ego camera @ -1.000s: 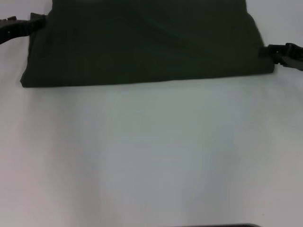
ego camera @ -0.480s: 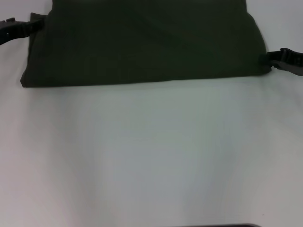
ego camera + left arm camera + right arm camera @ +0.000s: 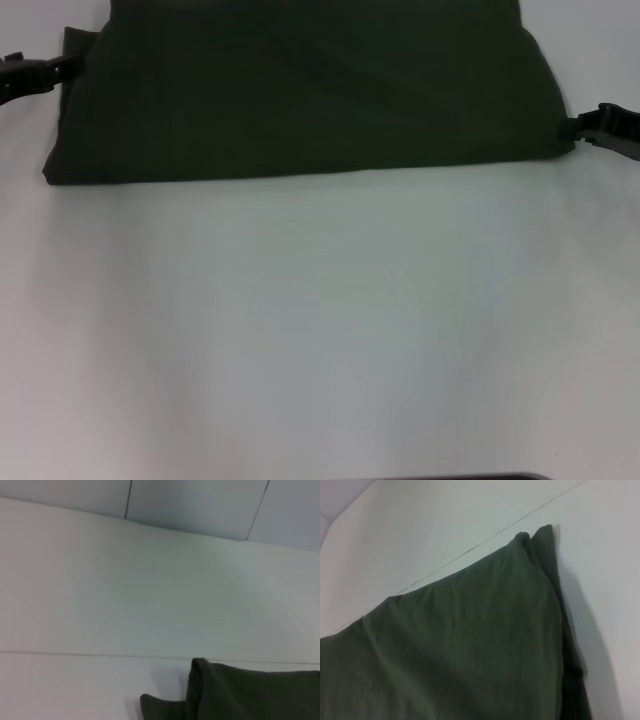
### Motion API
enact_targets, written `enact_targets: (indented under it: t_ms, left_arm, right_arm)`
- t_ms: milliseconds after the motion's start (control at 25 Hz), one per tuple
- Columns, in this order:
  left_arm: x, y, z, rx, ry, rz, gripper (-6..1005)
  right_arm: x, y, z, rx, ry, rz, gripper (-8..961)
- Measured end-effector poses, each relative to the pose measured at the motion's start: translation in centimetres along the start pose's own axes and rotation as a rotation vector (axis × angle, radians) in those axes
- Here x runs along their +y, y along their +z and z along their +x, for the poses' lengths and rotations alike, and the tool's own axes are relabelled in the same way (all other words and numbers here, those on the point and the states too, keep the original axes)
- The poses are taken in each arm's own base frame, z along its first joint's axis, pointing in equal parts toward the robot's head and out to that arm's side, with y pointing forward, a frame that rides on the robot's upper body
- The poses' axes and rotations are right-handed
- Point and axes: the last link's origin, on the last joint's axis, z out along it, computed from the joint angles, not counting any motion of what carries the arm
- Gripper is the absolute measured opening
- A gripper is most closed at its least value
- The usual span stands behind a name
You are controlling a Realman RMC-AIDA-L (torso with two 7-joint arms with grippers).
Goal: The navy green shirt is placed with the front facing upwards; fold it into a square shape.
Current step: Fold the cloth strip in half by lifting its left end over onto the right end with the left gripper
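Near half of the white table (image 3: 320, 330) is bare. One navy green shirt (image 3: 300, 90), folded, plain green side up, lies across the far half, its straight near edge running left to right. Two grippers, one at each side edge of the shirt. Right gripper (image 3: 582, 128) sits at the shirt's near right corner, tips touching the cloth; can't tell whether they're spread or pinching. Left gripper (image 3: 62, 68) sits farther back at the left edge, tips on the fabric; grip state unreadable too. Wrist views show only cloth corners on the table.
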Motion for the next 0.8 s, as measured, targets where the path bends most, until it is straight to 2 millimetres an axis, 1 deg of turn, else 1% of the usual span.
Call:
enact_targets:
  t_ms: [200, 280, 440, 560, 680, 800]
  left_arm:
    - [-0.6, -0.7, -0.6, -0.015, -0.02, -0.01, 891]
    - [-0.6, -1.0, -0.8, -0.026, -0.028, -0.038, 889]
    - [-0.4, -2.2, -1.0, -0.073, -0.054, -0.144, 887]
    - [-0.8, -3.2, -1.1, -0.112, -0.073, -0.184, 885]
    - [-1.4, -3.8, -1.4, -0.153, -0.083, -0.186, 883]
    - [-1.8, -4.1, -2.2, -0.214, -0.082, -0.168, 881]
  right_arm:
    - [-0.2, -0.1, 0.0, -0.005, 0.002, 0.002, 6]
    - [-0.2, -0.1, 0.1, -0.005, 0.003, 0.002, 6]
    - [-0.1, -0.1, 0.1, -0.003, 0.002, -0.001, 6]
    - [-0.2, -0.2, 0.1, -0.003, 0.001, -0.001, 6]
    - [-0.2, -0.2, 0.1, -0.003, -0.001, 0.0, 7]
    - [-0.2, -0.3, 0.0, -0.004, -0.002, 0.001, 7]
